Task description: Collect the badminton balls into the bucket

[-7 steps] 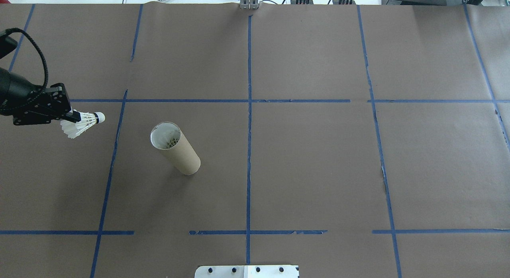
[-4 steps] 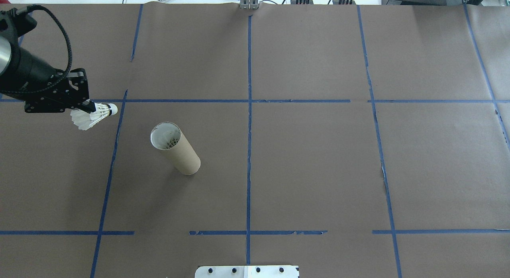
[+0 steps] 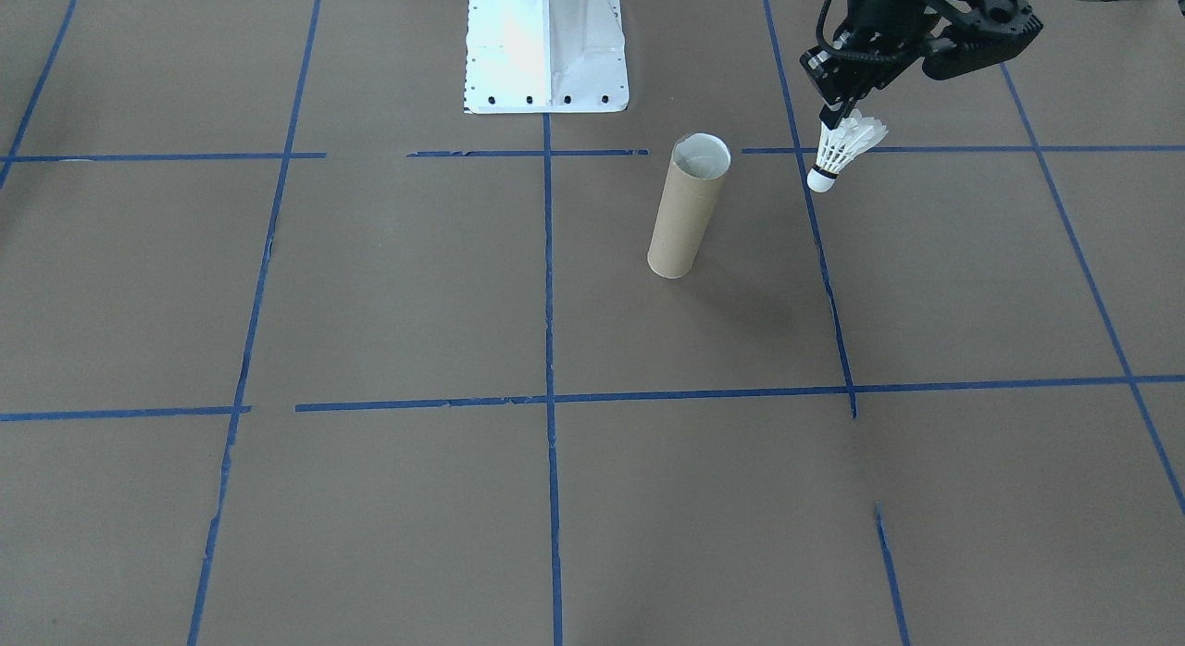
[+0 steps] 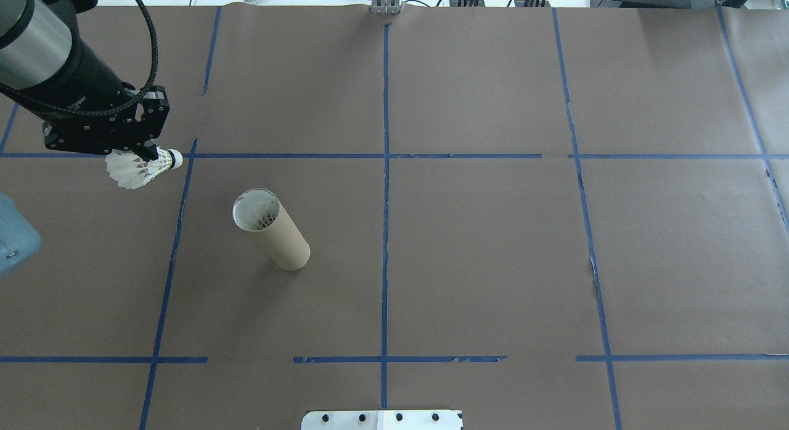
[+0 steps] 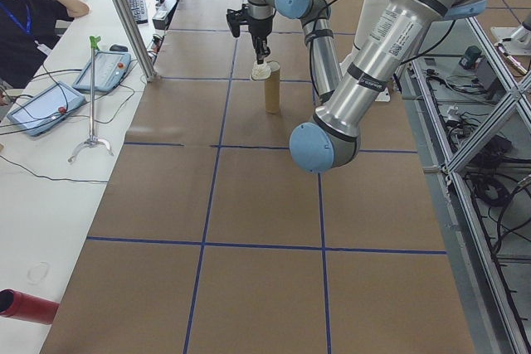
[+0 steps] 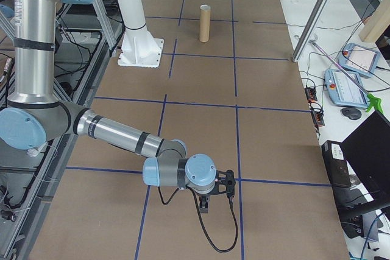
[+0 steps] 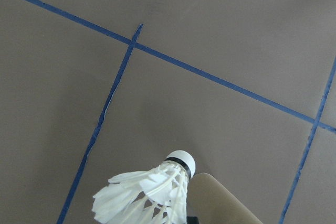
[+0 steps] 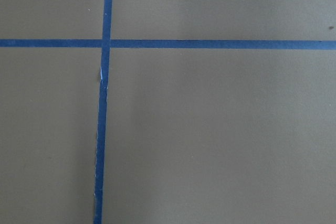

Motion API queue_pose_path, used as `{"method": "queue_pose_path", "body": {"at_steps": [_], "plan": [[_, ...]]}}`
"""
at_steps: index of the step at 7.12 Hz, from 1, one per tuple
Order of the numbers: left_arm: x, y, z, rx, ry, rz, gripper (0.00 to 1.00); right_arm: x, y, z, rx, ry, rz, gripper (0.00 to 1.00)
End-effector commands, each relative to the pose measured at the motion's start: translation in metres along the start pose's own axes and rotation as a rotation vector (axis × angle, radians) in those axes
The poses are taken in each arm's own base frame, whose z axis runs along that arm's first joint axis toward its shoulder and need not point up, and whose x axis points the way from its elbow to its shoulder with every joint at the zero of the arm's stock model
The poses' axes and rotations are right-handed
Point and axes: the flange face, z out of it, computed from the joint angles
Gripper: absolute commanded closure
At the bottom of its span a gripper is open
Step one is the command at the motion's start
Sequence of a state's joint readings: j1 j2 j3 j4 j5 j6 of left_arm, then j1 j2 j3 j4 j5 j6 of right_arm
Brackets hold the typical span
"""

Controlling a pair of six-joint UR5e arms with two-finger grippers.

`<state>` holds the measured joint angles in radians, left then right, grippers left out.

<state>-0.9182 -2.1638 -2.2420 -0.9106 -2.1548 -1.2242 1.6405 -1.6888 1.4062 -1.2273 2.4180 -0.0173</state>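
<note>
Shuttlecock [image 4: 138,169] between left jaws, airborne

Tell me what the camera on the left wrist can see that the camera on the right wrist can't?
Only the left wrist camera shows the shuttlecock, seen close, cork tip pointing away, and the brown tube beside it at the bottom edge. Only the right wrist camera shows a plain crossing of tape lines with nothing else in sight. Both share the brown paper table cover and blue tape lines. Only the left shows a bit of its own gripper's fingers.
</note>
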Motion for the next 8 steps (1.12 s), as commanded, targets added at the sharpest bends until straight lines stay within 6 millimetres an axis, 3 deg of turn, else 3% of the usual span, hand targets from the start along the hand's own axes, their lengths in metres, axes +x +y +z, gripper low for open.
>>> {"method": "queue_pose_path", "body": {"at_steps": [1,8], "plan": [[0.017,0.017,-0.004,0.008,-0.082,0.0,1.0,0.003,0.012,0.0,0.001,-0.045,0.015,0.0],[0.019,0.018,-0.017,0.034,-0.1,0.016,1.0,0.004,0.012,-0.001,0.003,-0.046,0.017,0.0]]}}
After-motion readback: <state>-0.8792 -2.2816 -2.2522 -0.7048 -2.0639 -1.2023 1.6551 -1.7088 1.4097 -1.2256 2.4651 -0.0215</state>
